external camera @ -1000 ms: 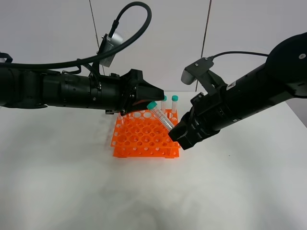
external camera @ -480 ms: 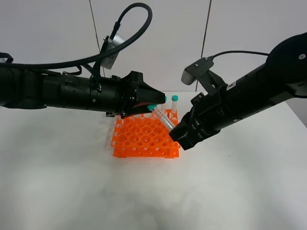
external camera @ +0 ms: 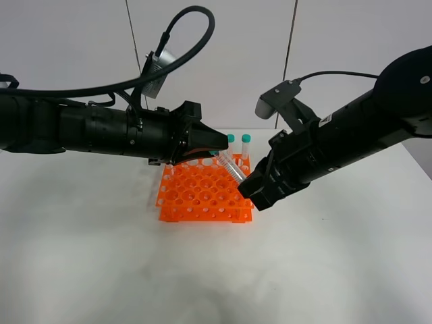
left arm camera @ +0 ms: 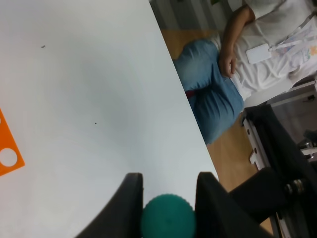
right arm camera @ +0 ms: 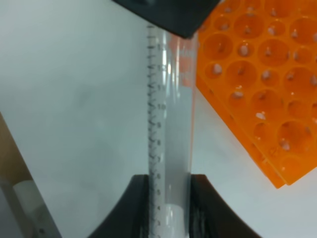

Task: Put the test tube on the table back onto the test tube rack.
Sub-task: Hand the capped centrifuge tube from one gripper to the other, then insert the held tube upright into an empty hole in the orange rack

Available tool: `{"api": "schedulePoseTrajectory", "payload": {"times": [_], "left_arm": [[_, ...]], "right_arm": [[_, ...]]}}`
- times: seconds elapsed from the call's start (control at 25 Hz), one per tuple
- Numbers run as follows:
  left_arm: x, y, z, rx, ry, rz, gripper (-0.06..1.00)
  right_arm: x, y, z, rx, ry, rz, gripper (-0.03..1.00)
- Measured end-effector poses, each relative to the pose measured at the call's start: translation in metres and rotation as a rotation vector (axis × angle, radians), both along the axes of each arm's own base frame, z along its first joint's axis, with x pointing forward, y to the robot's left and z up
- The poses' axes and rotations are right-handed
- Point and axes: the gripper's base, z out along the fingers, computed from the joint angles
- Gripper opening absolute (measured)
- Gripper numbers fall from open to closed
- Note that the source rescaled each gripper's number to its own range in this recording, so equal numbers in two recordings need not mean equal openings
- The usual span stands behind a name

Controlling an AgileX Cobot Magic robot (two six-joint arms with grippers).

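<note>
Test tube rack [external camera: 199, 196] sat mid-worktop [external camera: 101, 256], orange, with a grid of round holes. Two teal-capped tubes stood upright in its far row, right of centre: left standing tube [external camera: 231, 140], right standing tube [external camera: 246, 144], close together.

Left hand [external camera: 219, 144] reached in from the left, over the rack's far edge. In the left wrist view its fingers [left arm camera: 130, 208] pressed against both sides of the teal cap [left arm camera: 167, 218], so it was grasping the cap end.

Test tube [external camera: 231, 169] was off the worktop, in the air over the rack's right rear part. It was tilted, cap up toward the left hand, lower end down toward the right hand. It was clear, with printed graduations.

Right hand [external camera: 248, 187] was at the rack's right edge. Its fingers [right arm camera: 141, 208] were clamped on the tube's lower body, so the tube was gripped at both ends. The tip was hidden between the fingers.
</note>
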Motion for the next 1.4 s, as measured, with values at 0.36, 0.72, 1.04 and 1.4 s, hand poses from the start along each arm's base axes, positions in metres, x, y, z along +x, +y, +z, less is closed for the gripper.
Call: {"api": "schedulePoseTrajectory", "payload": {"times": [0.36,0.72,1.04,1.4], "left_arm": [[0.001,0.0,0.001,-0.013,0.006,0.013,0.0],[0.004,0.002,-0.001,0.009,0.001,0.048,0.0],[0.006,0.004,-0.002,0.026,-0.002,0.073,0.0],[0.006,0.004,-0.002,0.027,-0.002,0.073,0.0]], "right_arm": [[0.003,0.0,0.001,0.008,-0.022,-0.022,0.16],[0.008,-0.003,0.032,0.02,-0.044,-0.113,0.99],[0.037,-0.052,0.074,-0.111,0.029,-0.478,1.0],[0.037,-0.146,0.066,-0.298,0.266,-0.862,1.0]]}}
